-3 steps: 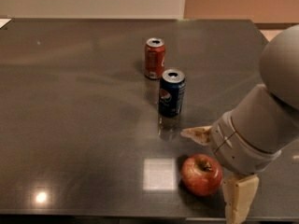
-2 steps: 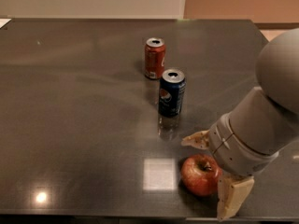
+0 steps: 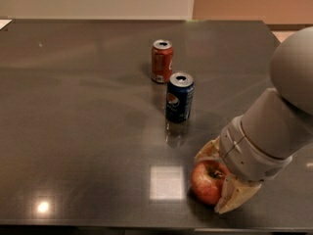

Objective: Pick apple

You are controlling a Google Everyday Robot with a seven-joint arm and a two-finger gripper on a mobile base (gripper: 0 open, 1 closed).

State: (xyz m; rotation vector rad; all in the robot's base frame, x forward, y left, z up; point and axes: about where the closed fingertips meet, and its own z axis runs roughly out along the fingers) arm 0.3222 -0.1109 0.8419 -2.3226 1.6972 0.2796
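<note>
The red apple (image 3: 204,184) rests on the dark table (image 3: 88,131) near its front edge, right of centre. My gripper (image 3: 220,179) reaches down from the right and has the apple between its two beige fingers, one finger (image 3: 207,153) against the far side and the other against the near right side. The fingers press on the apple, which still touches the table. The near finger hides the apple's lower right part.
A blue soda can (image 3: 179,97) stands upright just behind the apple. A red soda can (image 3: 162,61) stands farther back. Bright light reflections lie on the tabletop left of the apple. The table's front edge is close below the gripper.
The gripper has stayed nearly in place at the apple and its fingers have closed in from a wide spread onto the apple's sides. The cans have not moved.
</note>
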